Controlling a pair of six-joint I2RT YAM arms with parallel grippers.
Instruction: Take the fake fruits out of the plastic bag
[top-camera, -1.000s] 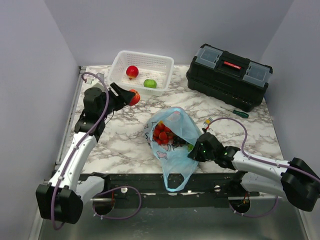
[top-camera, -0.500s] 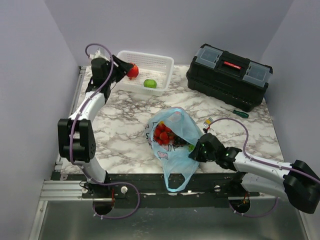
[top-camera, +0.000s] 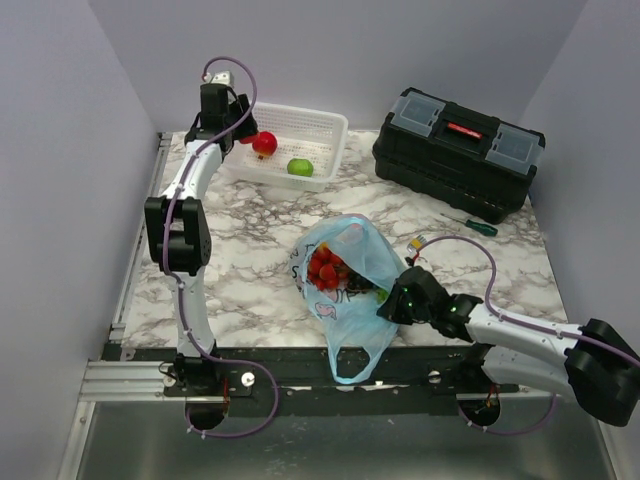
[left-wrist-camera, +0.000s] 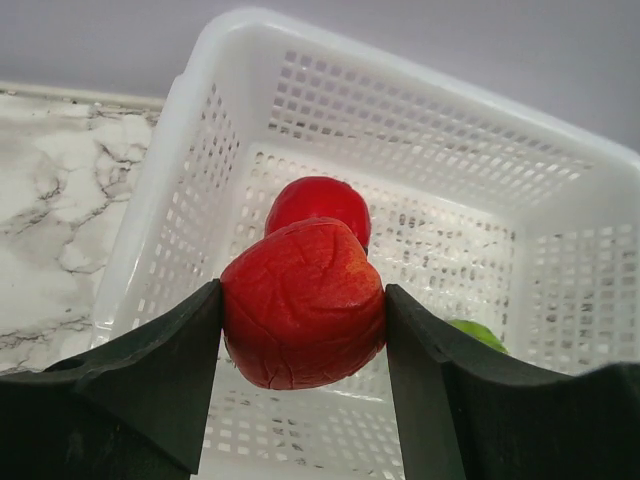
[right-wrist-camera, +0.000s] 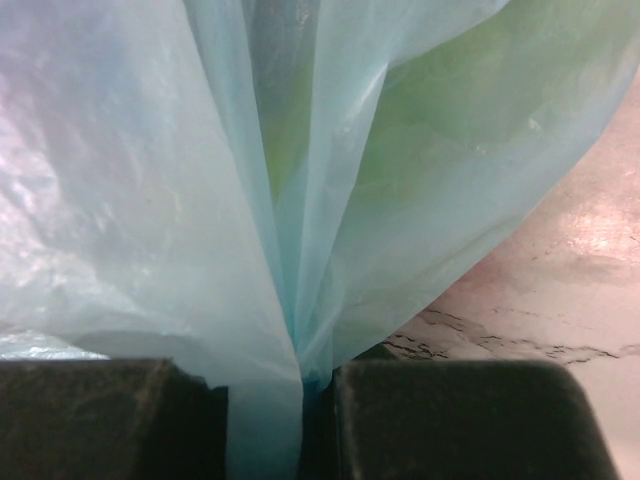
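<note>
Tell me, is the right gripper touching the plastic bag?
Touching. The right wrist view shows a fold of the plastic bag clamped in the right gripper, with the film running straight down between its two fingers.

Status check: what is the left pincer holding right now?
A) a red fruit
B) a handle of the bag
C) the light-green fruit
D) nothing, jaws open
A: the left pincer has a red fruit clamped between its fingers, over the left end of the white basket.
</note>
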